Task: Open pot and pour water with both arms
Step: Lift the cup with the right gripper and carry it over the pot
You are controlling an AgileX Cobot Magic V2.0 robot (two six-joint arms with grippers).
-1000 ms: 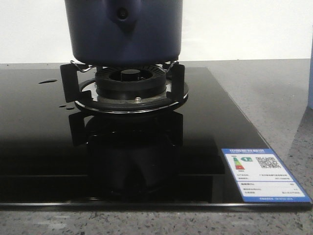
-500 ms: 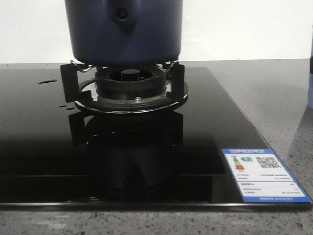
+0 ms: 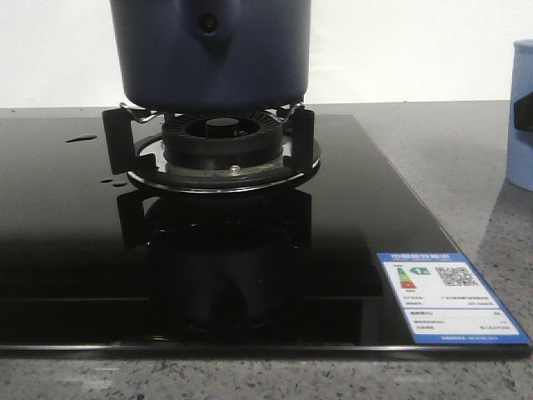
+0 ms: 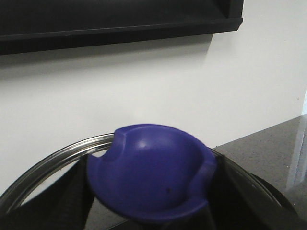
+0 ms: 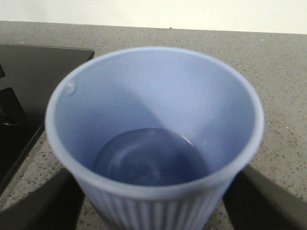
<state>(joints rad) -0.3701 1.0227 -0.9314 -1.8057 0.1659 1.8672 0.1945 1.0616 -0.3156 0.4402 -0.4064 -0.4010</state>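
Bright, even light. The shiny black glass stovetop (image 3: 67, 250) mirrors things. The close light blue ribbed cup (image 5: 153, 139) looks slightly blurry.

Surfaces: matt, glossy, speckled
Matt navy pot (image 3: 212, 62); glossy black glass hob (image 3: 67, 225); speckled grey stone table (image 3: 466, 167); ribbed plastic cup (image 5: 156, 143).

A dark navy-blue round pot (image 3: 210, 54) over a glossy black glass hob (image 3: 67, 242); a pale blue ribbed plastic cup (image 5: 156, 143); a speckled grey stone desk (image 3: 466, 167); a blue-bordered white label (image 3: 450, 307).
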